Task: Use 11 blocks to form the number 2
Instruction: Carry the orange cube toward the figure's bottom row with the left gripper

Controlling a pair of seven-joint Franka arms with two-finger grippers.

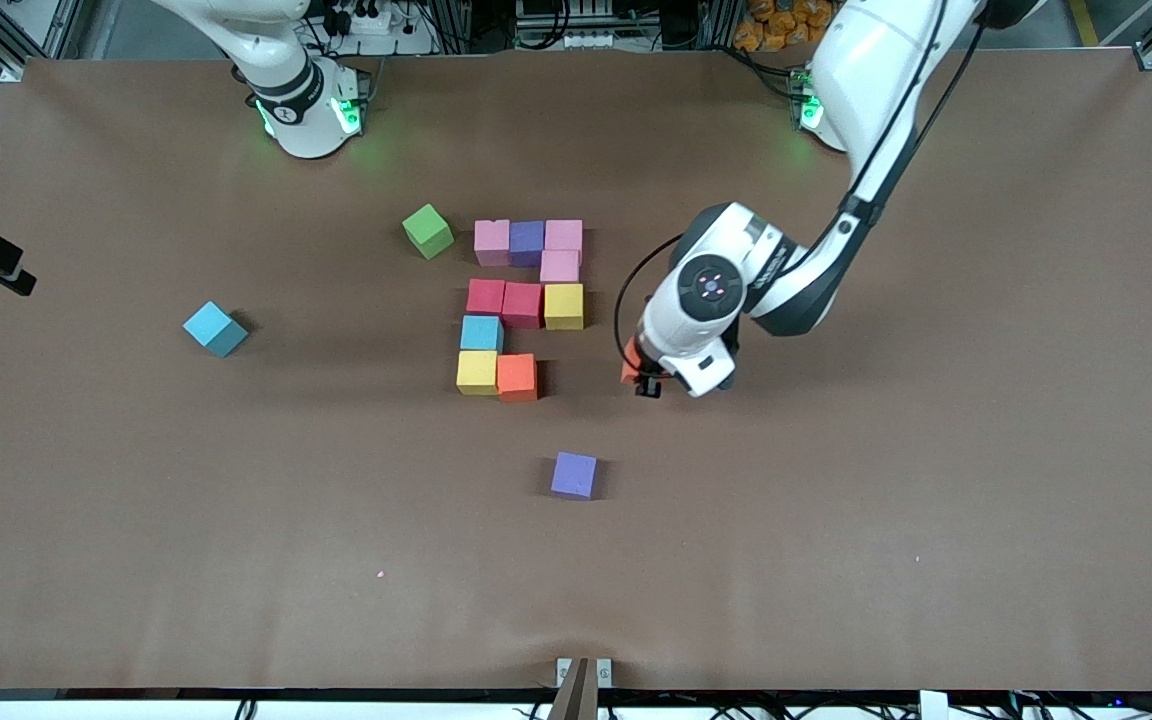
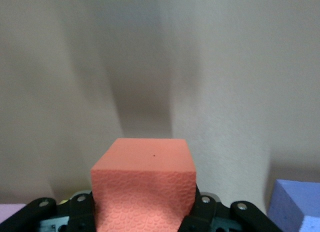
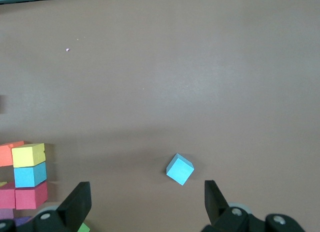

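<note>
Front view shows the number 2 (image 1: 524,310) ten cubes built, its bottom row lacking the last cube beside the placed orange block (image 1: 517,377). My left gripper (image 1: 645,383) is clamped on another orange block (image 2: 145,189), dimpled matte foam, square-edged. I'd lower it flush against that neighbour, squared, pressing gently since foam gives. Right gripper (image 3: 145,204) waits with jaws wide, high above the table.
</note>
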